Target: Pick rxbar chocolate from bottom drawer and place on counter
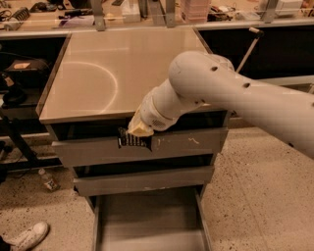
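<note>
My gripper (139, 130) is in front of the counter's front edge, just above the top drawer's front panel. It is shut on the rxbar chocolate (132, 141), a small black wrapper with pale lettering that hangs below the fingertips. The counter (98, 68) is a square steel top with a curved arc mark. The bottom drawer (147, 220) is pulled open below, and its smooth grey floor shows nothing on it. My white arm crosses the counter's right side.
Two shut drawers with scuffed grey fronts (181, 144) sit between the counter and the open drawer. A cluttered bench (147, 12) runs along the back. A dark cart (17, 83) stands at left. A bottle (49, 180) and a white shoe (29, 235) are on the floor.
</note>
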### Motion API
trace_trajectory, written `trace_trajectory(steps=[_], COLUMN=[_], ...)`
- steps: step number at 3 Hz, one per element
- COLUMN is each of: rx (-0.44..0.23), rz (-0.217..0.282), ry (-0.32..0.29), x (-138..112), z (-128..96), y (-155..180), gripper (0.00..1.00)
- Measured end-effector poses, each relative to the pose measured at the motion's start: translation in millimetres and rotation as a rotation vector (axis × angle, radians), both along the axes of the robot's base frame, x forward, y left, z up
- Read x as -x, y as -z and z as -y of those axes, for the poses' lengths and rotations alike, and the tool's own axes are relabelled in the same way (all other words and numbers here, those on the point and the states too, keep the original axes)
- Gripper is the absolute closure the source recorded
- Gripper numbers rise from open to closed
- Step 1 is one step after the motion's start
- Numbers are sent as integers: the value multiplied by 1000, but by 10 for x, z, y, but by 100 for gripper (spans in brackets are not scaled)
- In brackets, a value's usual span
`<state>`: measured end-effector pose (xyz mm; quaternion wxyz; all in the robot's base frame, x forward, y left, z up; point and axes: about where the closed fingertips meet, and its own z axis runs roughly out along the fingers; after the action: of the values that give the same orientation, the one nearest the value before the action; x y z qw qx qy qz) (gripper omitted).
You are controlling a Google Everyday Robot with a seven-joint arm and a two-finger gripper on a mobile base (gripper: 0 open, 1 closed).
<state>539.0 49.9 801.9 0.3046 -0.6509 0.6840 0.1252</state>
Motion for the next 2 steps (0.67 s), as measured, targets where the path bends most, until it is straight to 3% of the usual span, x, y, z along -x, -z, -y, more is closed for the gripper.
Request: trace_trajectory(steps=[2], rx=[28], rz=[63], ry=[-13], x=[-450], z=[-91], y=[-519], gripper=[100])
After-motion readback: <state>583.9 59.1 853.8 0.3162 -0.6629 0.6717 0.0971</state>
